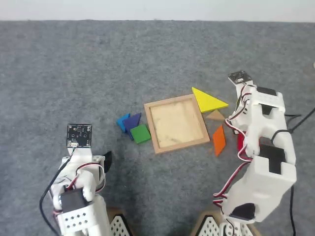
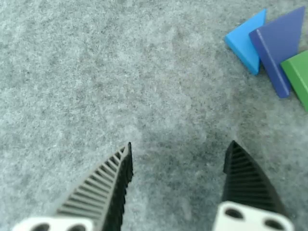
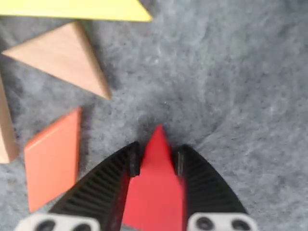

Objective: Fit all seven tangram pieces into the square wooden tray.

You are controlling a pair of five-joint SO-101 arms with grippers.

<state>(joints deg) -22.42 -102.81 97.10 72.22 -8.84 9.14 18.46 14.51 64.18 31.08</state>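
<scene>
Wooden and bare inside, the square tray [image 1: 170, 102] sits in the middle of the grey carpet [image 1: 74, 64] when seen from overhead, with none of the pieces in it yet. Just off one edge huddle a light blue triangle [image 1: 121, 122], a dark blue triangle [image 1: 132, 120] and a green square [image 1: 141, 133], touching one another. Off the opposite side lie a yellow triangle [image 1: 207, 100] against the tray's corner, a small wooden triangle [image 1: 215, 116] and an orange parallelogram [image 1: 219, 140]. That split looks meant to give each arm its own pile. From the left wrist, the left gripper [image 2: 178, 161] hangs over plain carpet with its jaws spread wide and nothing between them. The blue and green pieces are near but out of its grasp, so I'd judge it idle for now. From the right wrist, the right gripper [image 3: 156, 151] is clamped on a red piece [image 3: 155, 192]. The pointed tip pokes past the fingertips, and the piece is pinched across its flat sides, presumably so it can be carried to the tray.
</scene>
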